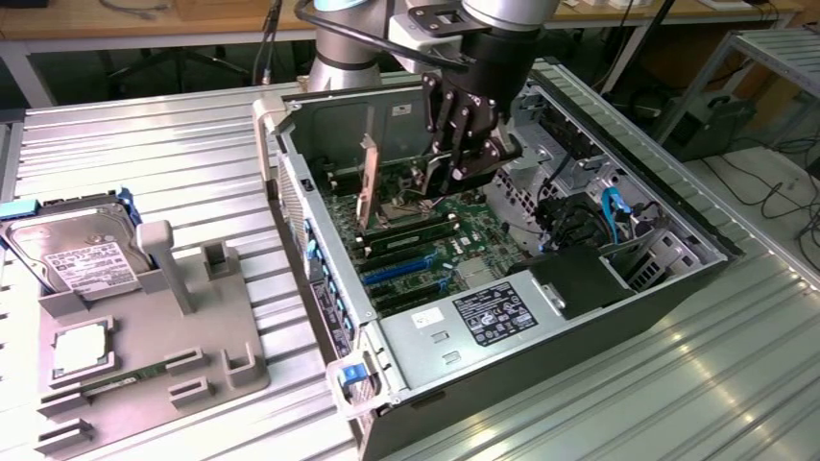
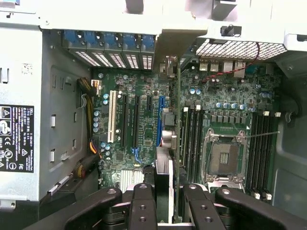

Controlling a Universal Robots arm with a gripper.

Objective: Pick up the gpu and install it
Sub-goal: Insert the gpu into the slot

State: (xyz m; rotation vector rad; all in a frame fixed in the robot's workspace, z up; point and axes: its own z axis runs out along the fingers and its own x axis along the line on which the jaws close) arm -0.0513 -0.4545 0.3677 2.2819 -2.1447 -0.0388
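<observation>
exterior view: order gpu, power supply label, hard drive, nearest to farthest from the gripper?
1. gpu: standing on edge inside the case, just to the exterior view's left of the gripper.
2. power supply label: inside the case, toward its near end.
3. hard drive: outside the case, on the grey holder at the exterior view's far left.

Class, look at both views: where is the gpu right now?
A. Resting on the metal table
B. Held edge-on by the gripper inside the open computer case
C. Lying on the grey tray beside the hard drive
B: the gripper clamps the gpu, upright above the motherboard inside the computer case.
</observation>
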